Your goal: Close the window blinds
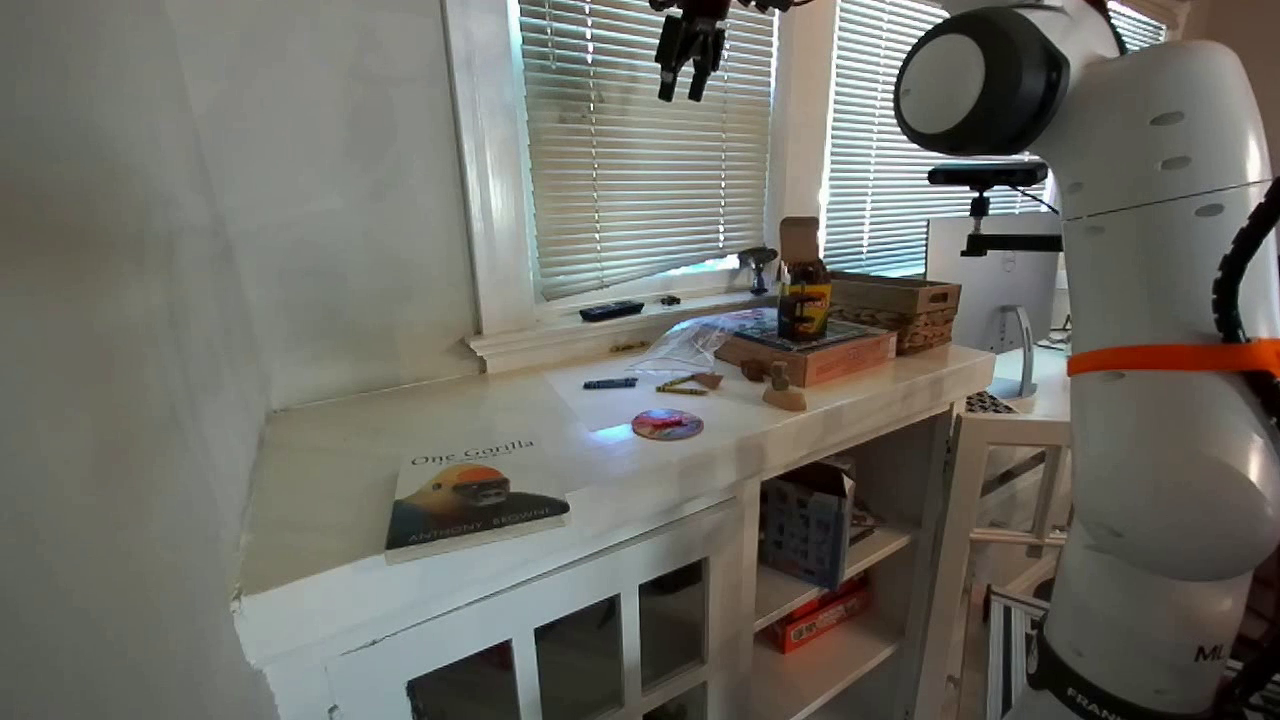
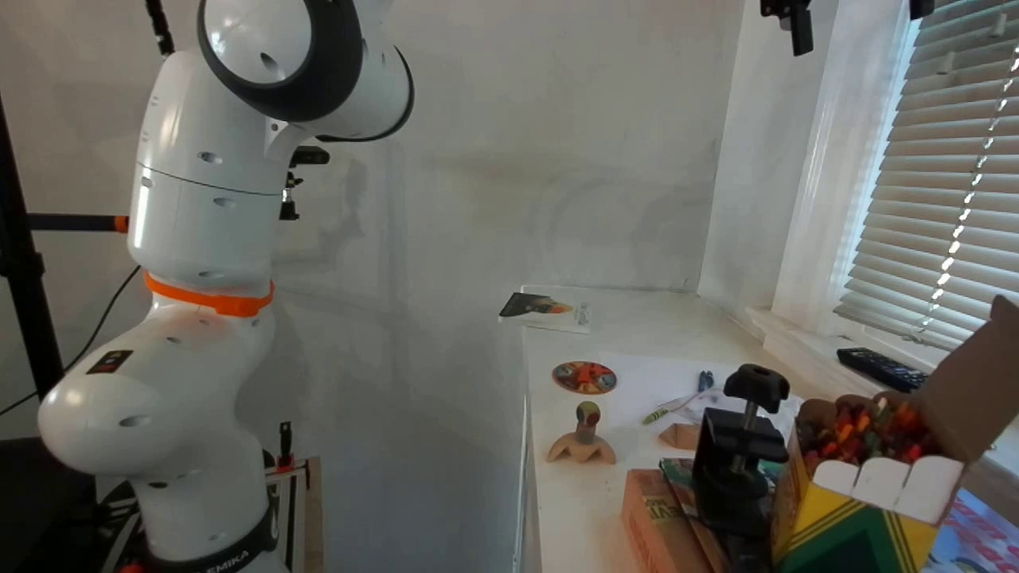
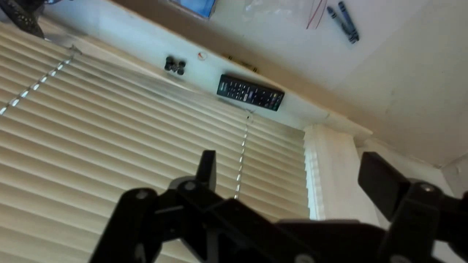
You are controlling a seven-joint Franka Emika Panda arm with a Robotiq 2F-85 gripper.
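Observation:
White slatted window blinds (image 1: pixel 650 190) hang across the nearer window in both exterior views; their top is out of view. The slats lie tilted, nearly overlapping. Their bottom edge slants, with a strip of daylight under the right part in an exterior view. High in front of these blinds, my gripper (image 1: pixel 682 88) points downward. In the wrist view the gripper (image 3: pixel 289 160) is open, its fingers wide apart with nothing between them. Behind the fingers, the blinds (image 3: pixel 109 138) fill the left side, with a ladder cord (image 3: pixel 241 157) running down them.
The sill carries a remote (image 3: pixel 250 92) and a drill (image 1: pixel 758 268). On the counter (image 1: pixel 330 450) are a book (image 1: pixel 475 500), a round disc (image 1: pixel 667 424), an open crayon box (image 2: pixel 868 493), a clamp (image 2: pixel 736 469) and a basket (image 1: pixel 900 305). Blinds (image 1: pixel 880 200) also cover a farther window.

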